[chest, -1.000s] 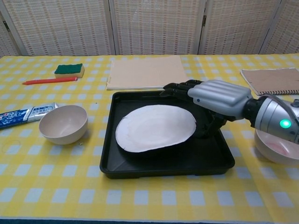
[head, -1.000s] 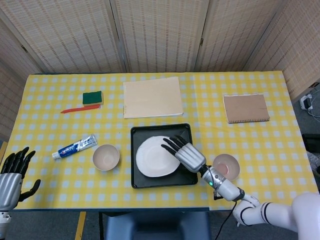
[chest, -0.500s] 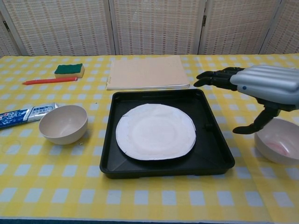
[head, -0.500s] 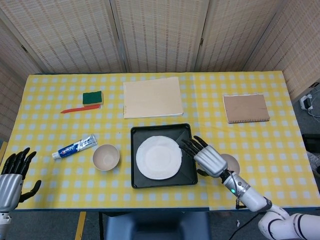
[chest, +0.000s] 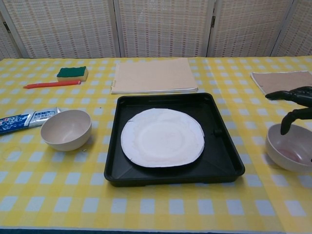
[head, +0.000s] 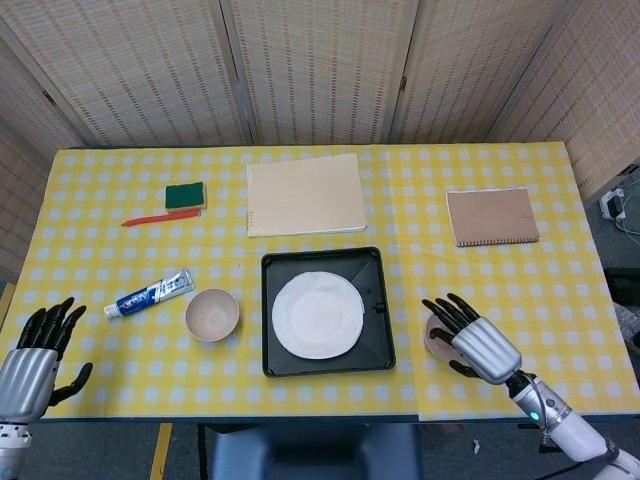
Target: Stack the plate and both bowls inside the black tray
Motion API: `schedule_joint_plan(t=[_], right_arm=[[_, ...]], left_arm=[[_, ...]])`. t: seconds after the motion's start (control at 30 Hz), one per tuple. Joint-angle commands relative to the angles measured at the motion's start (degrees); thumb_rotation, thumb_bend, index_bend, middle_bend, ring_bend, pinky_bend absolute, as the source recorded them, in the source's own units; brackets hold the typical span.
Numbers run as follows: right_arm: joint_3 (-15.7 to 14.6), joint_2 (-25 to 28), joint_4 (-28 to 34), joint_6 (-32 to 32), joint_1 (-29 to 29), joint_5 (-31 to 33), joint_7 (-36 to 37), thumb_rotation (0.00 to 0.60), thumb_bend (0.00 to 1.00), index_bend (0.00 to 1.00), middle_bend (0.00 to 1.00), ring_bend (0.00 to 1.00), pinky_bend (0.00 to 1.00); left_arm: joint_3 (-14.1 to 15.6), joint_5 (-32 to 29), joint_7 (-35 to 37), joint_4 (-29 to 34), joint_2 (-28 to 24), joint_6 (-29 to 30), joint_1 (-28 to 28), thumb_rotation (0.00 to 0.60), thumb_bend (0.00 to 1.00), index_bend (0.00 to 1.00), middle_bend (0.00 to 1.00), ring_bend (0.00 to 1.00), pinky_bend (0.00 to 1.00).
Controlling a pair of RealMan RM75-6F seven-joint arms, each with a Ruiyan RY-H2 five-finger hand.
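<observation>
The white plate [head: 318,314] [chest: 162,137] lies flat inside the black tray [head: 375,270] [chest: 224,161] at the table's middle. A beige bowl [head: 212,315] [chest: 66,129] stands upright on the cloth left of the tray. A second bowl [head: 432,334] [chest: 290,153], pinkish inside, stands right of the tray, mostly hidden in the head view by my right hand [head: 470,341] [chest: 296,104]. That hand hovers over the bowl with fingers spread, holding nothing. My left hand [head: 35,357] hangs open off the table's near left corner, out of the chest view.
A toothpaste tube [head: 150,293] [chest: 23,120] lies left of the beige bowl. Further back lie a green sponge [head: 186,194] [chest: 72,73], a red pen [head: 160,218] [chest: 50,84], a cream pad [head: 305,194] [chest: 153,75] behind the tray, and a brown notebook [head: 492,216] [chest: 280,81] at right.
My right hand let go of the plate, which settled flat in the tray, and drew back rightward until it is over the right bowl. The left hand shifted slightly.
</observation>
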State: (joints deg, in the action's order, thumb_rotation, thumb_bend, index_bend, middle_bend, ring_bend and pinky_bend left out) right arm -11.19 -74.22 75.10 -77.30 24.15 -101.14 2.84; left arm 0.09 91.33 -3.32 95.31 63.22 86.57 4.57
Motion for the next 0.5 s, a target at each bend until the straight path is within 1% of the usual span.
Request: schedule_joint_plan(t=[0.03, 0.17, 0.3, 0.5], right_arm=[[-1.0, -2.2, -5.1, -2.9, -2.8, -1.6, 3.7, 0.6, 0.26, 0.42, 0.0, 0.0, 0.0], [-0.9, -3.5, -8.5, -4.0, -4.3, -1.7, 4.1, 0.6, 0.26, 0.43, 0.0, 0.0, 0.0], [-0.6, -5.5, -12.1, -3.1, -5.1, -0.8, 6.4, 0.6, 0.26, 0.45, 0.0, 0.0, 0.0], [0.6, -7.6, -15.7, -2.8, -4.7, -0.7, 9.3, 0.6, 0.33, 0.49, 0.0, 0.0, 0.0]], left_arm=[[0.2, 0.2, -0.3, -0.2, 0.1, 0.2, -0.1, 0.6, 0.4, 0.0, 0.0, 0.0, 0.0], [0.4, 1.1, 0.6, -0.6, 0.0, 0.2, 0.2, 0.6, 0.4, 0.0, 0.0, 0.0, 0.0], [0.6, 2.2, 1.7, -1.7, 0.3, 0.5, 0.4, 0.6, 0.4, 0.0, 0.0, 0.0, 0.0], [0.5, 2.1, 1.9, -2.1, 0.4, 0.5, 0.5, 0.6, 0.4, 0.0, 0.0, 0.0, 0.0]])
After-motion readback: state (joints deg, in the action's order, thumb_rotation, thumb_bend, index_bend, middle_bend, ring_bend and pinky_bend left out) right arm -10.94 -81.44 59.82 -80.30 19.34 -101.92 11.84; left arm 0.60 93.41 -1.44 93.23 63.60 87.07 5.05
